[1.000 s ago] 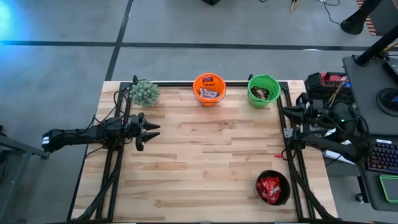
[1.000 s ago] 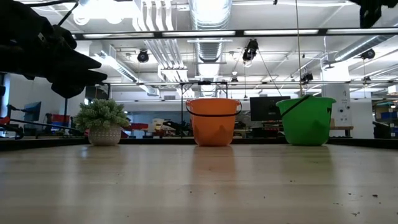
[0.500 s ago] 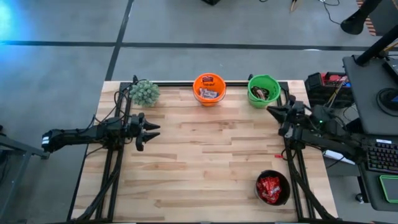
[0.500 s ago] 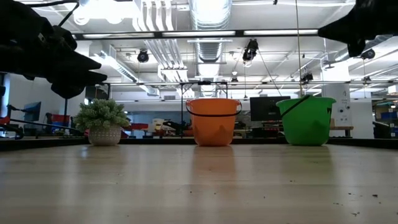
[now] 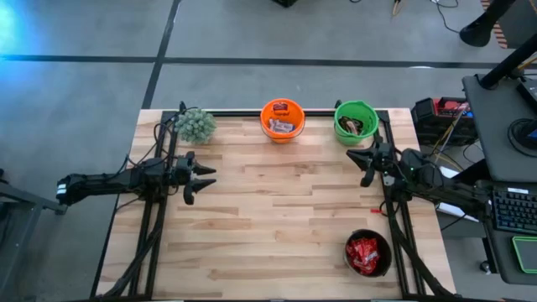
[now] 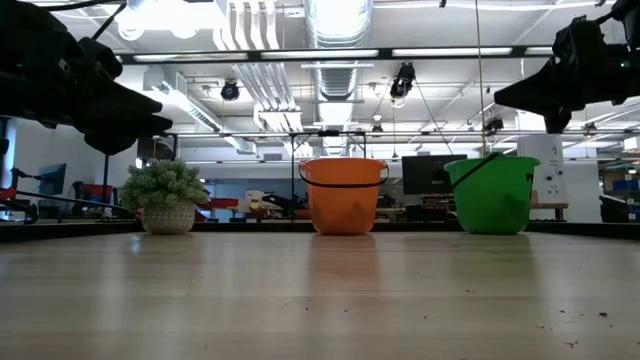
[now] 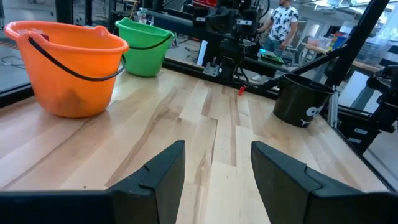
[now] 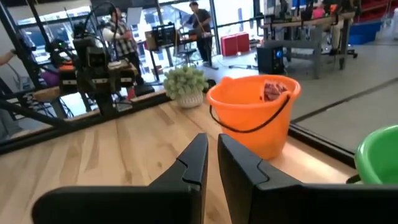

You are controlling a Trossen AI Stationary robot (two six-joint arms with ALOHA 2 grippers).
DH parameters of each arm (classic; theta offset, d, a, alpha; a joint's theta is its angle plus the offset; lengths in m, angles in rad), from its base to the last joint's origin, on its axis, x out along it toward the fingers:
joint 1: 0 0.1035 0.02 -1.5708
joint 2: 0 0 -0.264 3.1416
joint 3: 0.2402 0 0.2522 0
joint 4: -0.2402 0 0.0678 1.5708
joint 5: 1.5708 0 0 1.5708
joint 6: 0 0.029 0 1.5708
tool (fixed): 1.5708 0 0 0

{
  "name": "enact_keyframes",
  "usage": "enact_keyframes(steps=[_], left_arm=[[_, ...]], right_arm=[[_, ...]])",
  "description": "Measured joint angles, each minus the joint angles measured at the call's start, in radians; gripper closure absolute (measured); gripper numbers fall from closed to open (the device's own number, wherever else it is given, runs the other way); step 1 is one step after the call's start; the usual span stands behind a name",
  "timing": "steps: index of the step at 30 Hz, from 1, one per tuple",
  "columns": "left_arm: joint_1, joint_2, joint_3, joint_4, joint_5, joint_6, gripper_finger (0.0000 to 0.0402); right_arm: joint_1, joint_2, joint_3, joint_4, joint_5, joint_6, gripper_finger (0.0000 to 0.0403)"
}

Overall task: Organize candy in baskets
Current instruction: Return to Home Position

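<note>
Now we should ease the nearly closed, empty right gripper at three o'clock clear of the green basket, while the left gripper waits partly open at nine.

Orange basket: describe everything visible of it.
The orange basket is a small round bucket, plastic-looking, with a thin black handle folded down against its wall. It stands upright on the table near its far edge, between the potted plant and the green basket, touching neither. Wrapped candy lies inside.
</note>
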Motion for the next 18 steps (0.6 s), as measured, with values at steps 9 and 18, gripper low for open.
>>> enact_keyframes(steps=[9,18], left_arm=[[0.0,0.001,0.0,-0.001,0.0,0.046,0.0235],[0.0,0.074,0.0,0.0,-0.001,0.068,0.0235]], right_arm=[[0.0,-0.008,-0.055,0.037,0.007,-0.015,0.0374],[-0.002,0.008,-0.114,0.151,0.024,-0.015,0.0374]])
